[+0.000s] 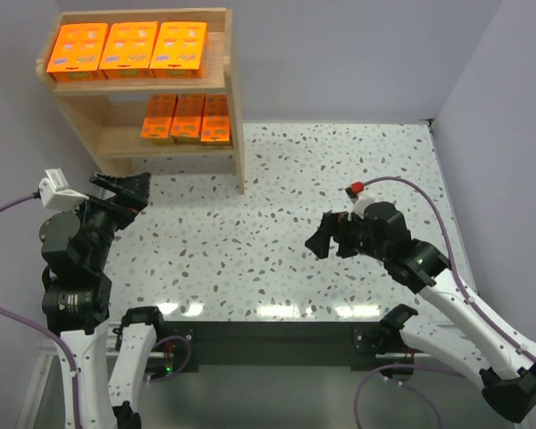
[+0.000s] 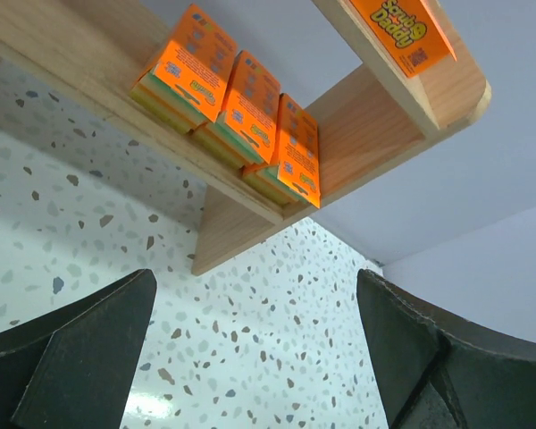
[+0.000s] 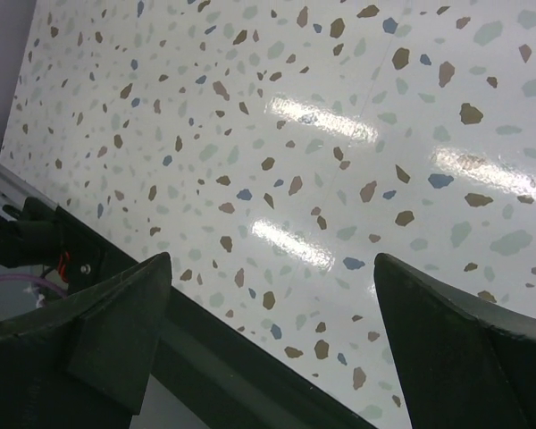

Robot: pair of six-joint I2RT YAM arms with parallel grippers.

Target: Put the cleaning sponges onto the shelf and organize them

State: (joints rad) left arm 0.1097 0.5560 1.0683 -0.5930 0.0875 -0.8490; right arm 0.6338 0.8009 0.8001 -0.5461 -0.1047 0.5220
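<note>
At the far left, the shelf stands on the speckled surface against the back wall, and all 6 cleaning sponges sit on it. 3 lie flat in a row on the upper tier, side by side with faces up, and the other 3 are packed edge to edge toward the right end of the lower tier, close to the right side panel. Just in front of the shelf's left half, the left gripper hangs above the surface with its jaws spread wide and nothing between them. The left wrist view looks ahead between those dark fingers at the lower-tier packs and the underside of the upper tier, where the edge of 1 more orange pack shows. Farther right, well apart from the shelf, the right gripper hovers over bare surface near the middle-right of the table, pointing left. Its jaws are also wide apart and hold nothing; the right wrist view shows only speckled surface and the table's dark near edge between its fingers.
</note>
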